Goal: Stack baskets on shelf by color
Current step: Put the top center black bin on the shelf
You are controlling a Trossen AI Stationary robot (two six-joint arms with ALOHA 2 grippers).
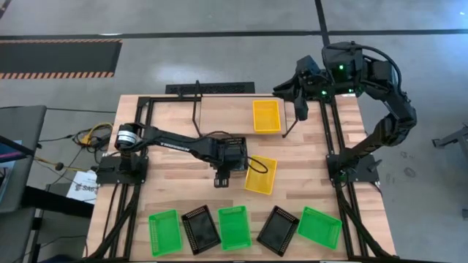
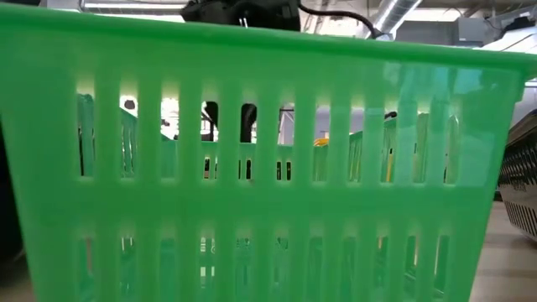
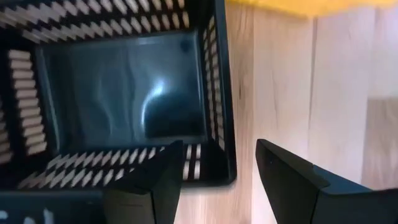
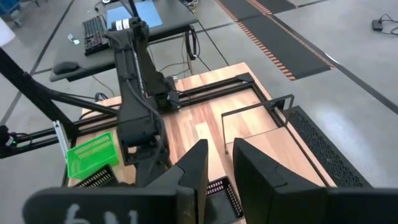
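My left gripper [image 1: 225,169] is open and points down over a black basket [image 3: 124,93] at mid-table, next to a yellow basket [image 1: 261,174] lying askew. One finger [image 3: 155,183] is above the basket's inside and the other [image 3: 292,180] is above bare wood, with the basket's corner [image 3: 225,175] between them. A second yellow basket [image 1: 266,115] sits on the shelf [image 1: 196,109]. Three green baskets [image 1: 234,226] and two black baskets [image 1: 200,229] line the near edge. My right gripper [image 4: 219,168] waits high over the far right corner, its fingers a little apart. My left gripper comes from above, its fingers either side of the black basket's wall near a corner [image 3: 225,175]. I cannot tell whether either finger touches the wall. The basket rests flat on the table.
Black frame rails [image 1: 333,131] run along the table's left, right and far sides. A green basket [image 2: 268,168] stands right in front of the low camera and blocks nearly all of that view. Bare wood [image 1: 175,183] lies between the left arm and the near row.
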